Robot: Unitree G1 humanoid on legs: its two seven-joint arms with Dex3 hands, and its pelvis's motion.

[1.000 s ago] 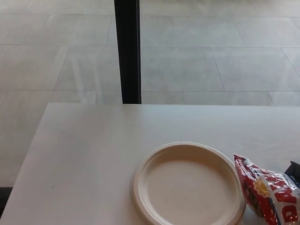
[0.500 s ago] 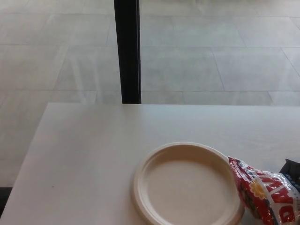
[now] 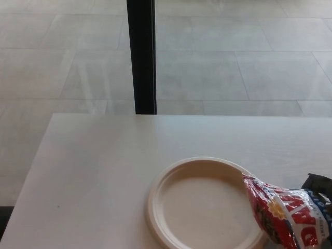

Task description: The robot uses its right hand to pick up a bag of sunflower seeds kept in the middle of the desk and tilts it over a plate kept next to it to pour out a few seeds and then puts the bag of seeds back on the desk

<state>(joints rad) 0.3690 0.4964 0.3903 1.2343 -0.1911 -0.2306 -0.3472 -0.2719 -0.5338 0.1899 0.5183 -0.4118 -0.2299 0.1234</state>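
Seen from the head camera, the robot's right hand (image 3: 319, 185), barely in frame at the right edge, grips a red bag of sunflower seeds (image 3: 282, 213) tipped with its end over the empty plate's (image 3: 202, 205) rim on the pale worktop (image 3: 98, 166), apparently lining up a pour.

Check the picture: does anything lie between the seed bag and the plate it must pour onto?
Nothing visible does. The red, white and blue printed seed bag already overlaps the right rim of the round cream paper plate, whose surface looks bare.
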